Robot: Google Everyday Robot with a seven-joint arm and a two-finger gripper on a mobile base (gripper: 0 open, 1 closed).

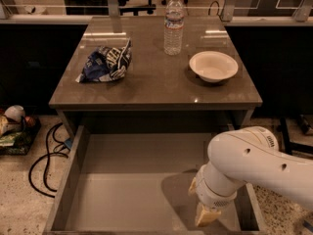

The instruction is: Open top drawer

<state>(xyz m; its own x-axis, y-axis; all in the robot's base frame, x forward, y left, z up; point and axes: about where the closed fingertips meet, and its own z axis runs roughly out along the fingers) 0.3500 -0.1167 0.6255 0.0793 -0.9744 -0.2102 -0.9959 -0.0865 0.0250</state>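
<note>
As drawer [117, 190] juts camera-ward, tool [204, 218] sits front-right.

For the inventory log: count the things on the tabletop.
3: chip bag at left, bottle at back centre, bowl at right. Nothing seems hidden there. The claw hangs over the open drawer, front right.

Brown glossy table [146, 89] - on it a crumpled blue chip bag [105, 62] at left, clear water bottle [173, 26] upright at back centre, white bowl [213, 66] at right, all well apart. Floor, left: black cables [41, 155] looped, w/ a clutter heap [14, 126] beside - contents unclear. Gripper [205, 214] low right, nr bottom edge.
</note>
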